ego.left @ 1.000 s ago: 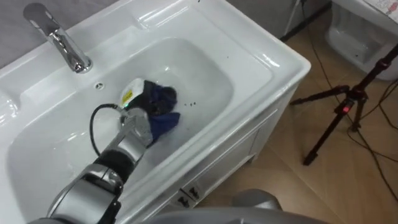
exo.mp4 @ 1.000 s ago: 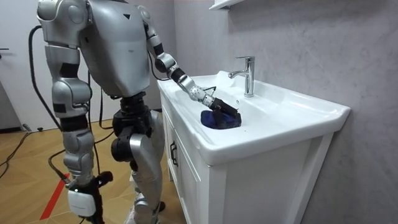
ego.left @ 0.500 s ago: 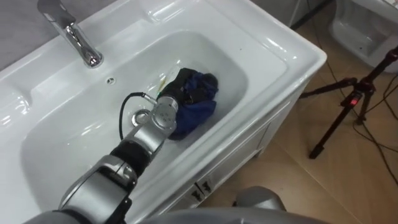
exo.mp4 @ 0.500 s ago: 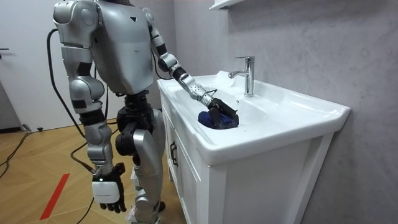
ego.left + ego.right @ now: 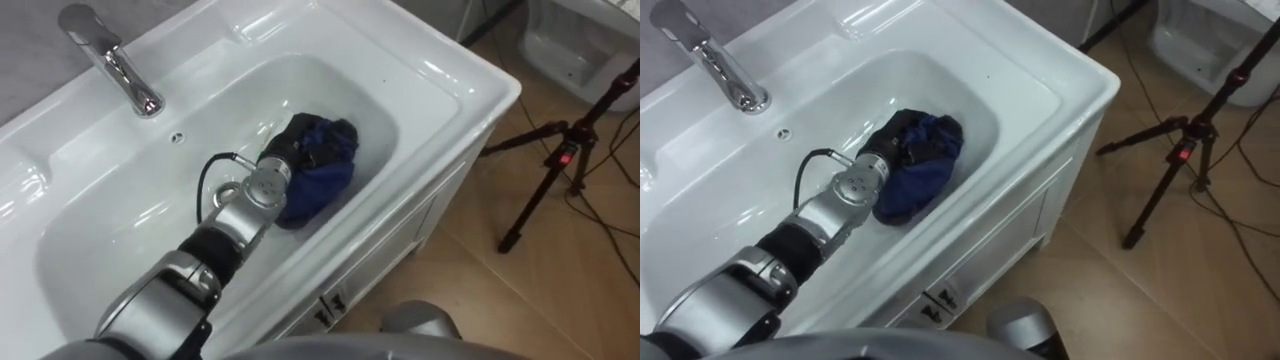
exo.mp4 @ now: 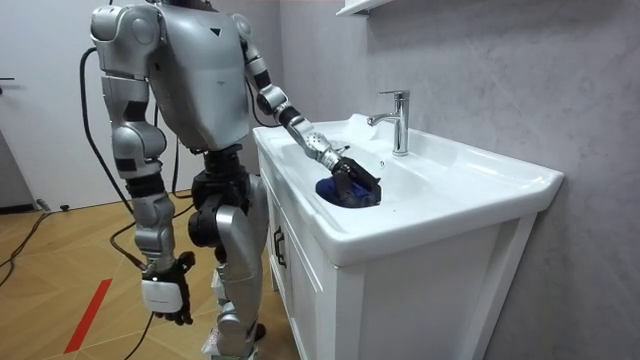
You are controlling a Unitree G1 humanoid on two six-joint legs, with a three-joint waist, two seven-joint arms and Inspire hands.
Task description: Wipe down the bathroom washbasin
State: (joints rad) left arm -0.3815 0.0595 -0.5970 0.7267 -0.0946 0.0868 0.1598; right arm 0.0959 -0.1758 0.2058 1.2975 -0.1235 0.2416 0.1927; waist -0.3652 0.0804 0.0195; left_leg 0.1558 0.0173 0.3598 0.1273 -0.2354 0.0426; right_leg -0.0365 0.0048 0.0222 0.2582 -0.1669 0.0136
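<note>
White glazed basin (image 5: 330,75) tops a white cabinet (image 6: 300,290) against a grey plastered wall (image 6: 480,70). A chrome tap (image 5: 110,60) stands on the back rim, with a small overflow hole (image 5: 178,138) in the bowl wall just below it. The robot stands upright on a wooden floor (image 5: 520,290) in front of the cabinet doors, at the room view's left, with its left arm reaching down into the bowl. A bunched dark blue cloth (image 5: 322,182) lies on the bowl's bottom toward its right end, close to the front wall. The left hand (image 5: 290,152) rests on the cloth, dark against the folds, and enough of it is buried there that gripping cannot be told from mere pressing. The right hand (image 6: 165,297) hangs beside the thigh, fingers loose and holding nothing. The glossy left part of the bowl lies open, as does the broad flat rim all round. A black tripod (image 5: 560,165) stands on the floor past the cabinet's right corner, near it but apart. A white fixture (image 5: 565,50) at the top right is cut off and hard to identify, as is a shelf edge (image 6: 365,7) high on the wall. A red stripe (image 6: 88,315) marks the floor behind the robot.
</note>
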